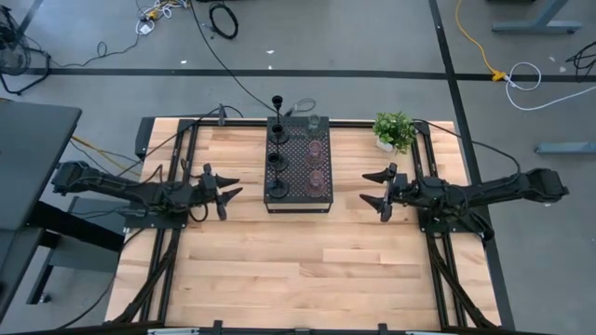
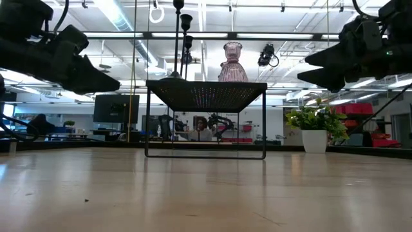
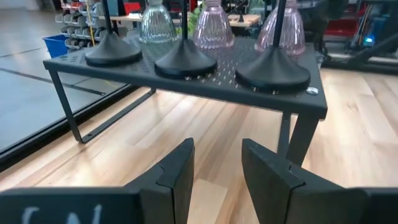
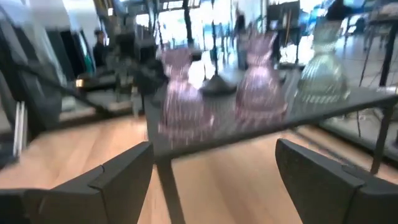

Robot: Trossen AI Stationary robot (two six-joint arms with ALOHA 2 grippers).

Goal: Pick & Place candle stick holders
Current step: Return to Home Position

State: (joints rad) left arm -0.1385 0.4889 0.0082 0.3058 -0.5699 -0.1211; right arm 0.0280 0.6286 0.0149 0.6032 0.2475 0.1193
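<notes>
Your table [image 1: 307, 270] carries the black perforated shelf [image 1: 298, 199] at mid-back, with a potted plant [image 1: 394, 130] near the back edge to the shelf's right. Only bare wood lies between the shelf and either gripper.

All six candle stick holders stand on the shelf top. Three black stemmed holders [image 3: 185, 62] line the left arm's side. Two pink glass holders [image 4: 180, 106] and a clear greenish holder [image 4: 322, 74] line the right arm's side (the clear one sits farthest back).

Both arms reach in from the table's sides, raised off the wood about level with the shelf top, wrists pointing at the shelf. Your left gripper [image 1: 233, 187] hangs near the shelf, fingers slightly apart and empty. Your right gripper [image 1: 365, 188] is spread wide and holds nothing.
</notes>
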